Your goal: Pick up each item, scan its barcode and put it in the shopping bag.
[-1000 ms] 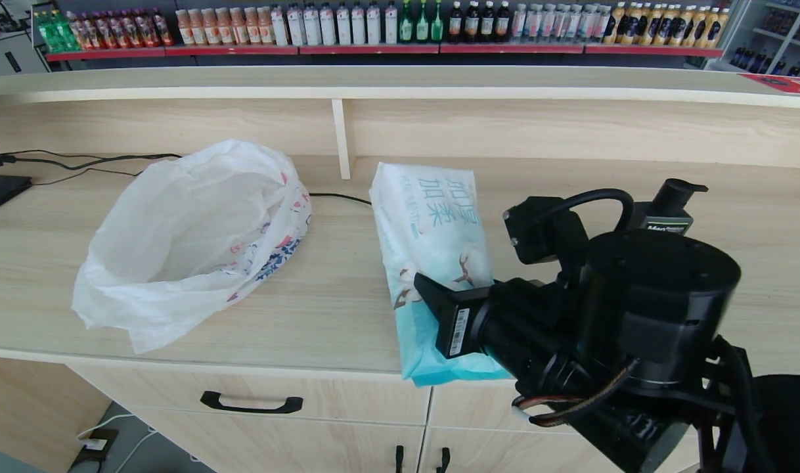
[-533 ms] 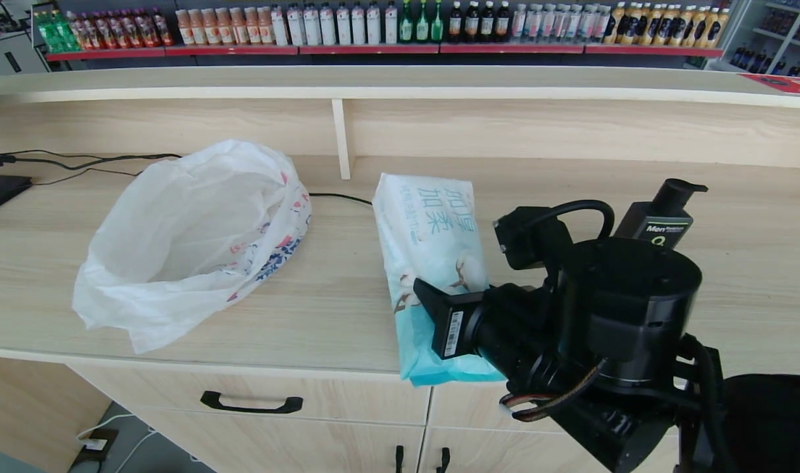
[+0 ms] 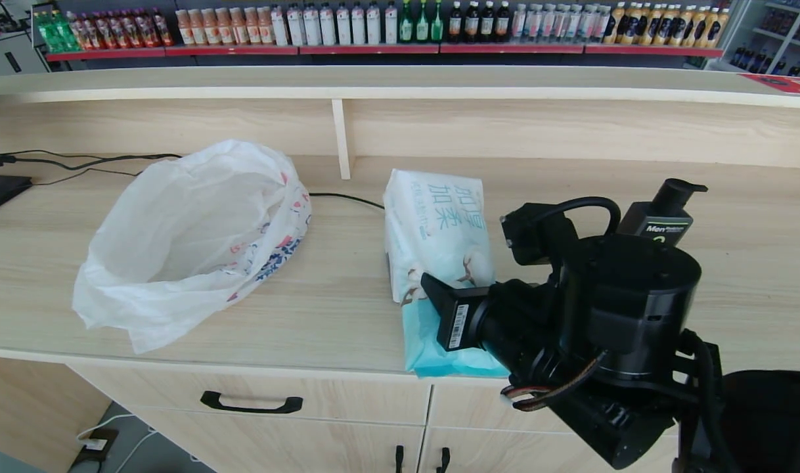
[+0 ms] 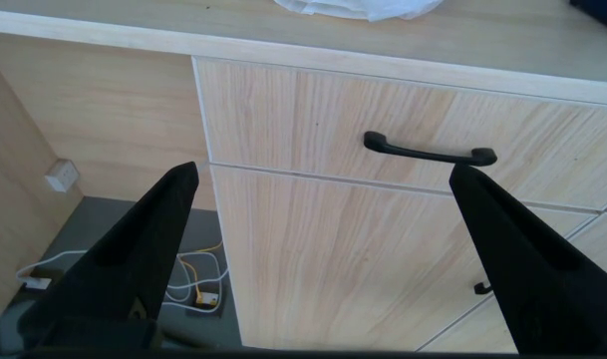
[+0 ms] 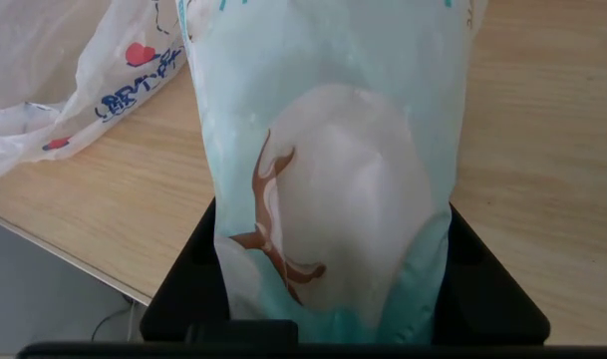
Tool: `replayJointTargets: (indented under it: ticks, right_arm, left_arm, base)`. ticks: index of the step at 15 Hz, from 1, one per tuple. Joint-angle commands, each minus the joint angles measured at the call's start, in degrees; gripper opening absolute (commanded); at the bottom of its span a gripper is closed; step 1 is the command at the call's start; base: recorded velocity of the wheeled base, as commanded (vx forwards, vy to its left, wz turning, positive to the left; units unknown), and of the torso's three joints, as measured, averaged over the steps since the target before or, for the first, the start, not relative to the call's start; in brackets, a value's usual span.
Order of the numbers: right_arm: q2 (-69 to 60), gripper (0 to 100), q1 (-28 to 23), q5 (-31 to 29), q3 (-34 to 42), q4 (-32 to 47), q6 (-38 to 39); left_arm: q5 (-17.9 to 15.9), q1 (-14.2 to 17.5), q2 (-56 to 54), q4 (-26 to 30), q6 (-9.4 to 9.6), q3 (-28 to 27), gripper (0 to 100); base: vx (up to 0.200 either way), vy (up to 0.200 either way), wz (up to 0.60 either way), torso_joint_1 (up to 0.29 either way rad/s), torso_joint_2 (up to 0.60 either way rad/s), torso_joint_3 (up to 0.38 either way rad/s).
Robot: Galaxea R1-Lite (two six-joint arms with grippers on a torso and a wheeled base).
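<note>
The right pincer (image 5: 333,299) has its two black fingers on each side of the pack of tissues (image 3: 439,223), pressed in on its near end, so it looks like it is holding the pack. The left pincer (image 4: 323,179) is spread wide with nothing in it, out in front of the counter, at about the height of its top. The pack lies on the counter just to the right of the shopping bag (image 3: 190,230), and its blue end comes up to the near edge. I think the pack is light and squashy, like a pillow. Its plastic skin looks smooth, so it may slip, and it will sag if held by one end. A hold across the middle, on the two long sides, would keep it from flopping. It won't break, so a firm squeeze should be fine. The bag is thin and floppy too, with its mouth lying open toward the near side. The big black arm stands in front of the near right part of the pack, and it hides the lower part of the dark bottle (image 3: 663,217) on the right. I can't see a barcode on the pack; it may be underneath. The far end of the pack looks tipped up a bit, but I can't be sure. I can't tell if anything is inside the bag.
</note>
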Motion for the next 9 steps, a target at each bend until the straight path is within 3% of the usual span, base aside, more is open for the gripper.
replayJointTargets:
  ticks: [1, 9]
  right_arm:
    - [0.0, 0, 0.0, 0.0, 0.0, 0.0, -0.1]
    - [0.1, 0, 0.0, -0.1, -0.5, 0.0, -0.1]
  left_arm:
    - [0.0, 0.0, 0.0, 0.0, -0.02, 0.0, 100]
    - [0.0, 0.0, 0.0, -0.2, -0.02, 0.0, 100]
  base:
    - [0.000, 0.000, 0.00, 0.000, 0.00, 0.000]
    - [0.000, 0.000, 0.00, 0.000, 0.00, 0.000]
